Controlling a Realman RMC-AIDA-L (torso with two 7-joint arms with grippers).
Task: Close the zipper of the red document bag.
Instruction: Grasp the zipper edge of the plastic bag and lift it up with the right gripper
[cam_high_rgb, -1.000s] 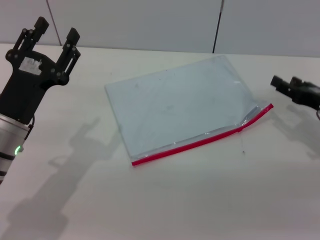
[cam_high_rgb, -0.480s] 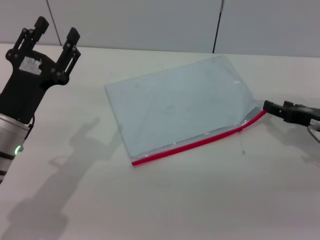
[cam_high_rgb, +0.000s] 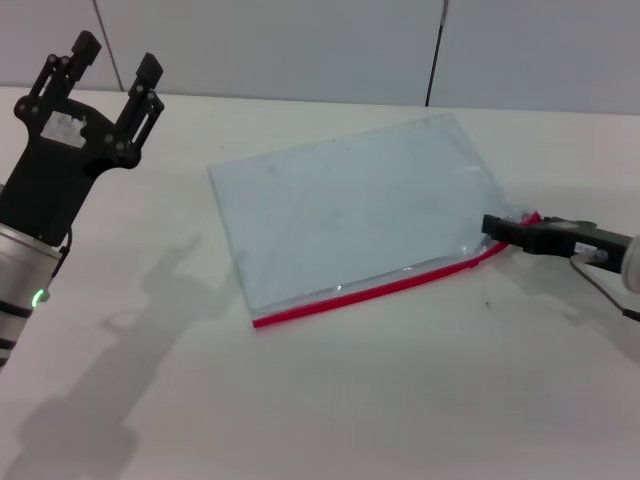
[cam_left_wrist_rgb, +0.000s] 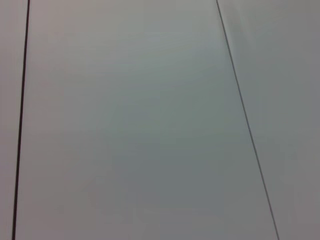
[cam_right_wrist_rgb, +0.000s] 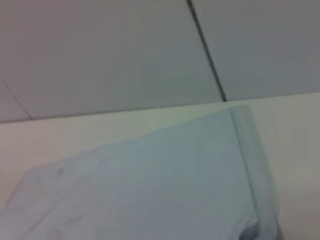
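Observation:
The red document bag (cam_high_rgb: 350, 210) lies flat on the white table (cam_high_rgb: 340, 400), a translucent pale blue pouch; it also fills the lower part of the right wrist view (cam_right_wrist_rgb: 150, 185). Its zipper (cam_high_rgb: 380, 290) is the red strip along the near long edge. My right gripper (cam_high_rgb: 494, 227) reaches in low from the right and sits at the zipper's right end, where the corner is slightly rumpled. Raised over the table's far left, my left gripper (cam_high_rgb: 115, 58) is open, empty and well away from the bag.
Grey wall panels (cam_high_rgb: 300, 40) with dark seams stand behind the table's back edge; the left wrist view shows only these panels (cam_left_wrist_rgb: 150, 125). Bare table surface lies in front of the bag and to its left.
My right gripper has come in leftward and down from the right edge to the zipper's right end. The bag has slid a little to the left. The left arm has not moved.

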